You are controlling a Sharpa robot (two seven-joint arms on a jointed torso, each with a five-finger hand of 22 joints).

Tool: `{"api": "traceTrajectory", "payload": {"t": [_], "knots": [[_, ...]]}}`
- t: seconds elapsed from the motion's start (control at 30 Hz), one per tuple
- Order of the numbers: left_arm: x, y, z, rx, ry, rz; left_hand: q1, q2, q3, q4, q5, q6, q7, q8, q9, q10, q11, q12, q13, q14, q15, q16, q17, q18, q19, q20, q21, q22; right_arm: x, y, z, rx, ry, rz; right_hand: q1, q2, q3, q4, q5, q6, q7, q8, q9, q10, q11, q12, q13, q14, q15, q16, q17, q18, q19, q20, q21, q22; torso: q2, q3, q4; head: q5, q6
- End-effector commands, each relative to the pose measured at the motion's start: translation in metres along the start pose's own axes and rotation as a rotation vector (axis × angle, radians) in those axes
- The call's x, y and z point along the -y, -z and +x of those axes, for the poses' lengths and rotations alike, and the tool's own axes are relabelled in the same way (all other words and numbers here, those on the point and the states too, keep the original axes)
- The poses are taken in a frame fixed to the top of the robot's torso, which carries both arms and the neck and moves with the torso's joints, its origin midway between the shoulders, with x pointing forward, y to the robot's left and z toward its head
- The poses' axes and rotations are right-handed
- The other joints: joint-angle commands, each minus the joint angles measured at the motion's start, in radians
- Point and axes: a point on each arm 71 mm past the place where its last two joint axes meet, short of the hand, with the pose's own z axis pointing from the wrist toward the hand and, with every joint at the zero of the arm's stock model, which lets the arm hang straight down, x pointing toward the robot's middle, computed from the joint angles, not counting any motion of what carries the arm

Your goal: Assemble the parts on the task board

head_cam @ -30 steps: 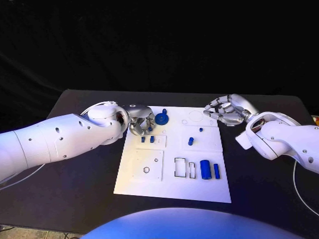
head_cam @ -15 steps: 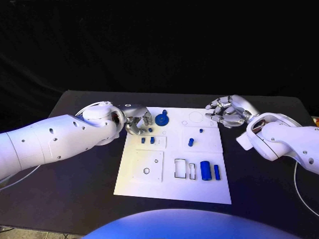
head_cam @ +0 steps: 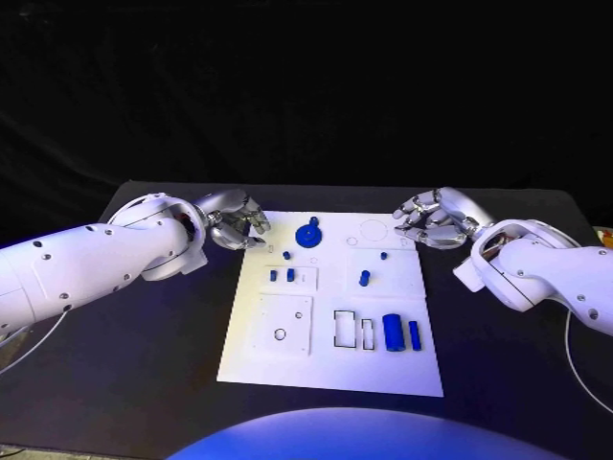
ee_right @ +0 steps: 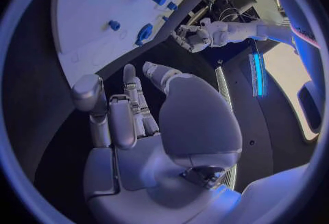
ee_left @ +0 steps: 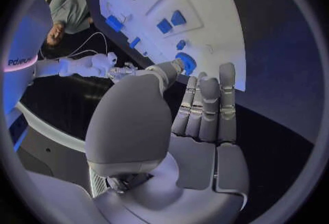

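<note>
The white task board (head_cam: 337,369) lies in the middle of the black table. A round blue part (head_cam: 308,234) with a knob stands near the board's far left corner, also seen past my left fingertips (ee_left: 185,62). Several small blue pieces (head_cam: 290,274) stand in the board's middle, and two blue cylinders (head_cam: 393,332) lie at its right. My left hand (head_cam: 232,219) hovers off the board's far left corner, fingers stretched out (ee_left: 205,109), holding nothing. My right hand (head_cam: 438,218) hangs by the board's far right corner, empty, fingers loosely bent (ee_right: 130,120).
A small black ring (head_cam: 279,334) sits in the board's near left plate. Empty rectangular slots (head_cam: 346,325) lie beside the cylinders. Bare black table (head_cam: 141,364) stretches on both sides of the board.
My left hand has drawn back from the round blue part, leftward off the board, leaving the part standing free. My right hand has hardly moved.
</note>
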Motion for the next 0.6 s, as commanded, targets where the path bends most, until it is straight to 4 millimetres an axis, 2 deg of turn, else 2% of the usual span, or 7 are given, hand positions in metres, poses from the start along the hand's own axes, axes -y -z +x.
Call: {"api": "traceTrajectory", "payload": {"t": [0.03,0.1,0.2,0.37,0.47,0.53,0.6], "knots": [[0.005,0.005,-0.008,0.083,0.159,0.038,0.0,0.005,-0.008,0.003,-0.006,0.008,0.003,0.005,0.0,0.004,-0.001,0.007,0.001,-0.006,0.0,-0.006,-0.009,0.012,-0.001,-0.003,-0.006,-0.004,-0.004,0.0,0.004,-0.048,0.136,-0.046,0.002,-0.011,0.011,-0.023,-0.002,0.014,0.002,-0.009,-0.004,0.003,0.005,-0.039,-0.031,0.019,0.007,0.002,-0.002,0.001,0.007,0.002,0.006,0.006,-0.001,0.0001,-0.0017,-0.005,0.005],[0.005,0.008,-0.011,0.119,0.204,0.055,0.007,0.008,-0.009,0.012,-0.006,0.022,0.005,0.012,0.002,0.015,0.0,0.022,0.005,-0.037,-0.001,-0.042,-0.073,0.012,-0.003,-0.004,-0.022,-0.016,-0.006,0.001,0.007,-0.064,0.191,-0.063,0.01,-0.012,0.023,-0.038,-0.003,0.016,0.004,-0.011,-0.005,0.001,0.007,-0.06,-0.047,0.021,0.009,0.005,0.002,0.001,0.011,0.003,0.013,0.012,0.0,-0.001,-0.001,-0.009,0.007],[0.005,0.013,-0.017,0.176,0.324,0.071,0.022,0.012,0.005,0.03,-0.004,0.049,0.007,0.027,0.006,0.036,-0.003,0.054,0.012,-0.063,-0.004,-0.1,-0.106,0.012,-0.011,-0.007,-0.063,-0.045,-0.011,0.001,0.011,-0.095,0.282,-0.084,0.01,-0.015,0.038,-0.055,-0.005,0.03,0.004,-0.011,-0.007,0.009,0.009,-0.095,-0.073,0.026,0.011,0.013,0.015,-0.003,0.022,0.005,0.031,0.027,0.0,-0.0009,-0.0005,-0.014,0.008],[-0.001,0.018,-0.021,0.222,0.711,0.054,0.039,0.024,0.013,0.031,-0.004,0.058,0.003,0.038,0.008,0.07,-0.011,0.103,0.027,-0.105,-0.008,-0.155,-0.13,0.011,-0.032,-0.01,-0.109,-0.075,-0.018,-0.001,0.019,-0.163,0.434,-0.093,0.002,-0.022,0.045,-0.065,-0.008,0.034,0.004,-0.022,-0.013,0.01,0.012,-0.124,-0.096,0.029,0.013,0.018,0.022,-0.006,0.031,0.006,0.046,0.039,0.0,-0.0032,-0.0003,-0.023,0.011],[-0.002,0.02,-0.021,0.227,0.886,0.068,0.029,0.032,0.004,0.034,-0.004,0.06,0.002,0.045,0.009,0.065,-0.011,0.127,0.033,-0.161,-0.002,-0.219,-0.158,0.008,-0.068,-0.003,-0.164,-0.106,-0.022,-0.005,0.024,-0.21,0.531,-0.085,-0.001,-0.024,0.047,-0.068,-0.01,0.037,0.003,-0.025,-0.014,0.009,0.013,-0.133,-0.104,0.029,0.014,0.017,0.021,-0.006,0.031,0.007,0.047,0.041,0.0,-0.0041,0.0004,-0.027,0.012],[-0.001,0.021,-0.021,0.227,0.935,0.079,0.026,0.035,-0.002,0.035,-0.004,0.06,0.002,0.047,0.009,0.063,-0.011,0.134,0.034,-0.178,0.001,-0.247,-0.171,0.008,-0.08,0.001,-0.189,-0.122,-0.024,-0.006,0.026,-0.225,0.569,-0.079,-0.005,-0.027,0.048,-0.071,-0.012,0.042,0.003,-0.028,-0.016,0.002,0.015,-0.147,-0.116,0.028,0.015,0.017,0.018,-0.006,0.031,0.008,0.047,0.042,0.001,-0.0039,0.0015,-0.03,0.013],[0.0,0.021,-0.021,0.226,0.987,0.096,0.023,0.042,-0.017,0.036,-0.004,0.058,0.002,0.053,0.01,0.056,-0.009,0.147,0.033,-0.195,0.007,-0.313,-0.201,0.009,-0.089,0.011,-0.251,-0.163,-0.026,-0.009,0.029,-0.238,0.624,-0.077,-0.006,-0.028,0.048,-0.072,-0.012,0.044,0.003,-0.029,-0.016,0.001,0.015,-0.152,-0.121,0.029,0.016,0.018,0.02,-0.007,0.034,0.008,0.052,0.046,0.001,-0.0039,0.0014,-0.032,0.014]]}}
